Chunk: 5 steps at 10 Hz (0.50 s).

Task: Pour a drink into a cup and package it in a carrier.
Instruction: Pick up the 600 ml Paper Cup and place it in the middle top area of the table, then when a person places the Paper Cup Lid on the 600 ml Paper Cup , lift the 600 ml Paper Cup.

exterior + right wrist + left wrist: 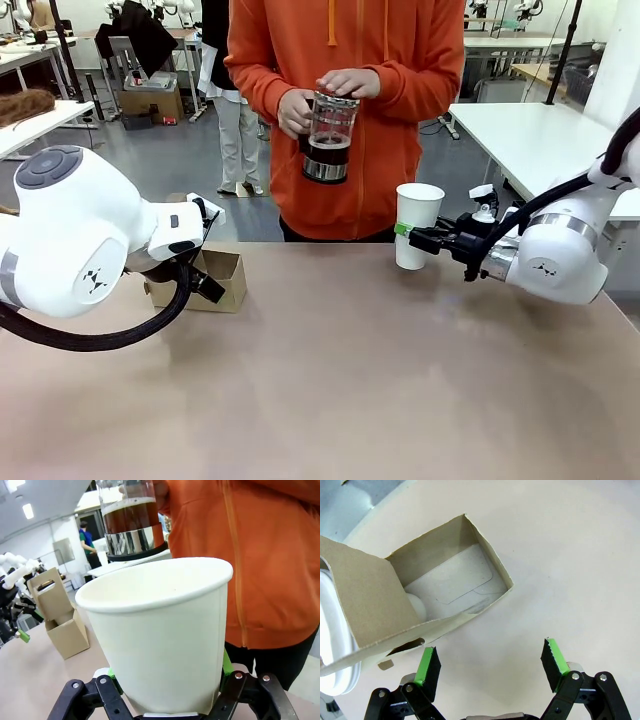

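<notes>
Carrier [222, 281] at bench [330, 380] left, my left jaws spread wide, empty, just beside it | person's hands [350, 83] hold carafe [330, 118] of drink [328, 152] mid | right jaws clamp upright cup [417, 225] | step: awaiting pour; next needs cup held steady | left wrist view looks into carrier's compartment, front view gives its side

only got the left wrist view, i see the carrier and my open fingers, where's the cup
Observer: The right gripper is shut on the cup, holding it upright at the far side of the table.
Operator: any drink going in yet
Observer: No. The person holds the carafe upright in both hands, the drink inside it, not over the cup.
Operator: where's the carrier from there
Observer: The carrier stands on the robot's left side of the table, well apart from the cup.
</notes>
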{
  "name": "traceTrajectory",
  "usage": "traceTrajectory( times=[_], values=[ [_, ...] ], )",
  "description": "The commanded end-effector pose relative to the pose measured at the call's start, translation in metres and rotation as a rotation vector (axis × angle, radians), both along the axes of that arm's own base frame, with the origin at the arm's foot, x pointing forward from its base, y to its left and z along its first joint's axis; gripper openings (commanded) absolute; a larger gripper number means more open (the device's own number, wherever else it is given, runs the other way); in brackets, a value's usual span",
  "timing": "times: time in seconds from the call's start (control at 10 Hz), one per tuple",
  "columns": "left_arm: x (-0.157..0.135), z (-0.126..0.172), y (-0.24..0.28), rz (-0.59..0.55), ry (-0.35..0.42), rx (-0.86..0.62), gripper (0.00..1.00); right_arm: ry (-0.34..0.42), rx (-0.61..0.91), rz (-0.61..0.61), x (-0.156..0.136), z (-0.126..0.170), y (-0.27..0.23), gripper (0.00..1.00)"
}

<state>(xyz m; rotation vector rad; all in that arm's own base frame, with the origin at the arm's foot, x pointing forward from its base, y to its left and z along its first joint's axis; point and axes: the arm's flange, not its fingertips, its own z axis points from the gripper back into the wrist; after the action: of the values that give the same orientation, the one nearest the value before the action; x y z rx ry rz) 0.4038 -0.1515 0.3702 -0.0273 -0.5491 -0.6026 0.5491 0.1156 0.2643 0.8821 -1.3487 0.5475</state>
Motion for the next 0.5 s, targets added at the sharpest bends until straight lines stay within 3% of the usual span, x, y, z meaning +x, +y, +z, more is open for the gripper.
traceTrajectory(
  times=[0.0, 0.4],
  values=[
    [-0.0002, 0.0003, 0.0002, 0.0, 0.0, -0.002, 1.0, -0.004, 0.002, 0.0, -0.001, 0.003, 0.0004, 0.8],
    [-0.0002, 0.0003, 0.0002, 0.0, 0.0, -0.002, 1.0, -0.004, 0.002, 0.0, -0.001, 0.003, 0.0004, 0.8]
  ],
)
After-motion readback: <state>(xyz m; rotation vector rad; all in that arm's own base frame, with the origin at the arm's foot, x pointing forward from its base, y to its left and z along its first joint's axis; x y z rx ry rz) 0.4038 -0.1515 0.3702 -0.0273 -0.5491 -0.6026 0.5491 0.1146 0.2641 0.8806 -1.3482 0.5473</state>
